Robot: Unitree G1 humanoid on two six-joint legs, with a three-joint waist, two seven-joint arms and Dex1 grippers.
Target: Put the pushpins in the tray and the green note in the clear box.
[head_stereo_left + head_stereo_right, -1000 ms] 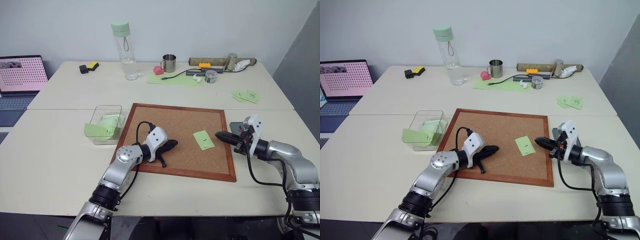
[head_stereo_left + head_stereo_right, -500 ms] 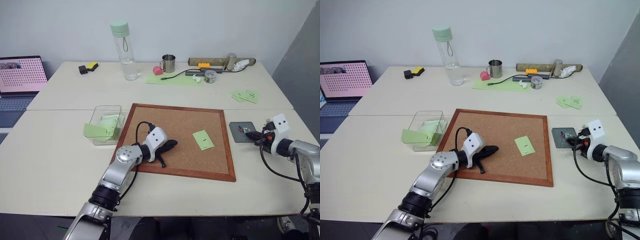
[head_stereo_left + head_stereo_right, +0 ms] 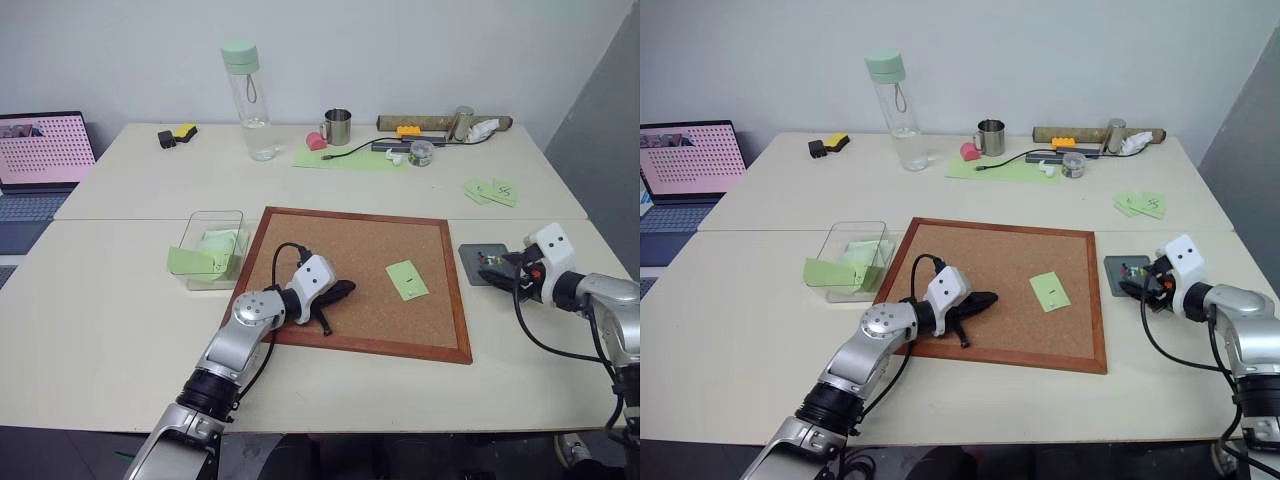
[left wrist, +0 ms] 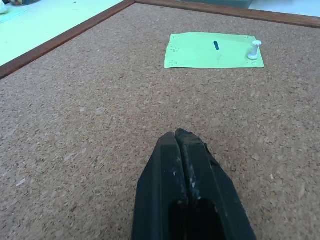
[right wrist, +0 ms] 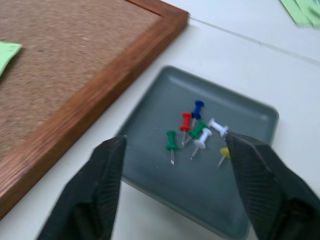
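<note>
The right gripper [image 5: 172, 192], jaws apart and empty over the dark grey tray [image 5: 250, 112], lies right of the pale green pinned note [image 3: 407, 279] (the clenched left gripper [image 4: 187, 137] is nearer)

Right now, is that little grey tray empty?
No. The tray holds several pushpins: blue, red, green, white, yellow.

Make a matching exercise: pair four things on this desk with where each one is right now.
Things:
1. coloured plastic-headed pushpins
2. pale green paper note with a white pin
3. shut left gripper
4. open right gripper

Places:
A. on the wood-framed corkboard, pinned
B. over the small dark grey tray
C. lying in the tray
D. resting over bare cork

Pairs: 1-C, 2-A, 3-D, 4-B
</note>
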